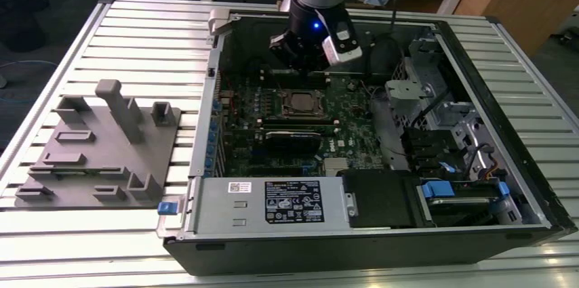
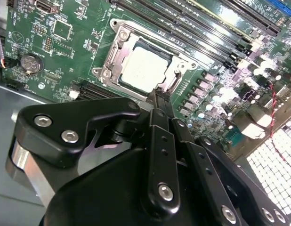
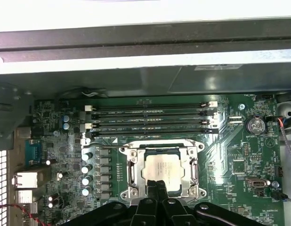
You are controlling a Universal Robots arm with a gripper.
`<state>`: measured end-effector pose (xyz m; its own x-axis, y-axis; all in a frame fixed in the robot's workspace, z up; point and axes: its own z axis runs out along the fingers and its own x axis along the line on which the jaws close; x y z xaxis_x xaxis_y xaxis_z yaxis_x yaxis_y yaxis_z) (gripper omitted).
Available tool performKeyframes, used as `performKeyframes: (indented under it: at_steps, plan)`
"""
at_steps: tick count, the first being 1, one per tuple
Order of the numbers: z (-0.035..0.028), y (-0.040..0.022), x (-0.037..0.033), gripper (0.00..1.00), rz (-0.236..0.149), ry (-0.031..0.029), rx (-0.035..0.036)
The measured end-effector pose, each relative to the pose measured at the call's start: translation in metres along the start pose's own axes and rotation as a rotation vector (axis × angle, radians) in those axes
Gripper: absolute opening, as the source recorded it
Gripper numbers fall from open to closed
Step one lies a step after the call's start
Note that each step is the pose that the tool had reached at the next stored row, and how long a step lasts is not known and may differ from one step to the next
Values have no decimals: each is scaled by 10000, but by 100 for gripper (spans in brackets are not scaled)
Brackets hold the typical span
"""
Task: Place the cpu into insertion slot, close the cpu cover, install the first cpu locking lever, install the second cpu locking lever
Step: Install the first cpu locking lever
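**A:** Where is the chip?

**B:** The small, flat, square cpu (image 3: pixel 160 170), with its dull silvery-tan metal top, sits in the insertion slot (image 1: pixel 303 103), a silver-rimmed square socket on the green circuit board (image 3: pixel 239 155). The cpu cover (image 3: pixel 131 172), a thin silvery metal frame with 1 large window, appears to lie flat around it.

**A:** And the tool?

**B:** The black tool (image 3: pixel 157 185) hangs at the socket's near edge, clenched, with nothing visible in its grip.

**A:** How would the chip handle?

**B:** Light, rigid and smooth, and I judge it delicate underneath. Hold it by 2 opposite edges. The cover looks like stiff sheet metal.
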<state>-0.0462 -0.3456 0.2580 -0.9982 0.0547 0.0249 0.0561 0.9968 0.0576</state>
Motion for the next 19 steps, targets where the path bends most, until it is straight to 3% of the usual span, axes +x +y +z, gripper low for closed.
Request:
performKeyframes:
  at_steps: [4,11,14,19]
  plan:
    - [1,-4,69,10,-2,-22,-1]
    - [6,-14,248,10,-14,-203,-36]
    - [2,-14,255,10,-14,-211,-37]
    - [-61,-11,258,10,-13,-210,-63]
